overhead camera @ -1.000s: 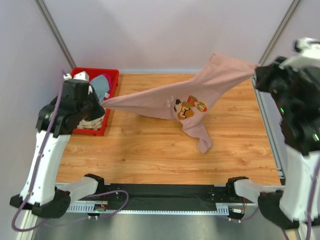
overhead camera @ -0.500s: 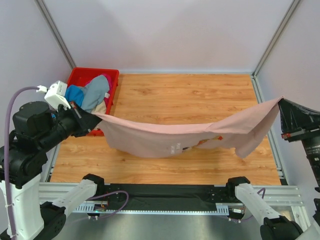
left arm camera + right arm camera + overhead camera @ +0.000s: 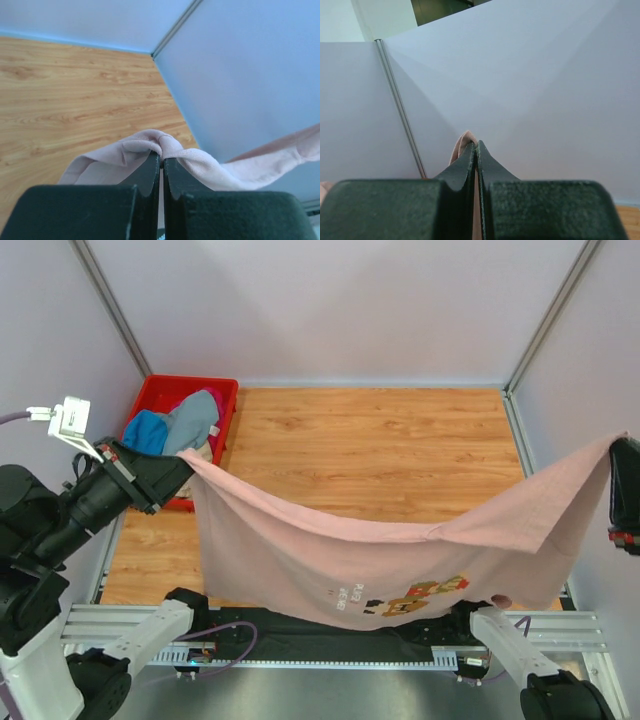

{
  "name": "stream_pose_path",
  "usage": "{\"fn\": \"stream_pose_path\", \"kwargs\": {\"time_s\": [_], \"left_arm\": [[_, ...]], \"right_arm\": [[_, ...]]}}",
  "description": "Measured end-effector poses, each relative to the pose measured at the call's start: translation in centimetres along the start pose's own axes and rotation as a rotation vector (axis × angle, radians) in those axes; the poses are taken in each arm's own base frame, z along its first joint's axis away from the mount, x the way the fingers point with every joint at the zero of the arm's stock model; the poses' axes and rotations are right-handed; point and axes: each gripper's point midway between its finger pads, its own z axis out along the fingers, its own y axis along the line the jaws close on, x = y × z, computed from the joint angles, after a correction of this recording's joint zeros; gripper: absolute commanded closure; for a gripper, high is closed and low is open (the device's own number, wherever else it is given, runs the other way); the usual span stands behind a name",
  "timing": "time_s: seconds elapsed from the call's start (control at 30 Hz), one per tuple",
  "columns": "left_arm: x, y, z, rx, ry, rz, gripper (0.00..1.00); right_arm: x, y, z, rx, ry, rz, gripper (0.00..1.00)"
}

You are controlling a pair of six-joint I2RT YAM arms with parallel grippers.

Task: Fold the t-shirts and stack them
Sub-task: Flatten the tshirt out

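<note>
Print point(image 3: 418, 596) on shirt point(image 3: 285, 550), overhead only

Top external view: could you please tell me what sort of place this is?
Probably a robot test cell: panel walls enclose a wooden table, a rail carries two arm bases, and a red crate holds shirts.

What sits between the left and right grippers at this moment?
The dusty-pink t-shirt spans the whole stretch, pinched at one end by the left gripper and at the other by the right gripper, sagging in the middle. The top external view shows it.
</note>
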Motion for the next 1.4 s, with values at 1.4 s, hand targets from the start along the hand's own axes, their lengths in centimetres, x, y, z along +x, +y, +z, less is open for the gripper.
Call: {"fn": "stream_pose_path", "kwargs": {"time_s": [1.4], "left_arm": [[-1.6, 4.1, 2.4, -0.224, -0.024, -0.02, 1.0]], "right_arm": [[-1.4, -3.6, 7.0, 0.132, -0.137, -0.058, 1.0]]}}
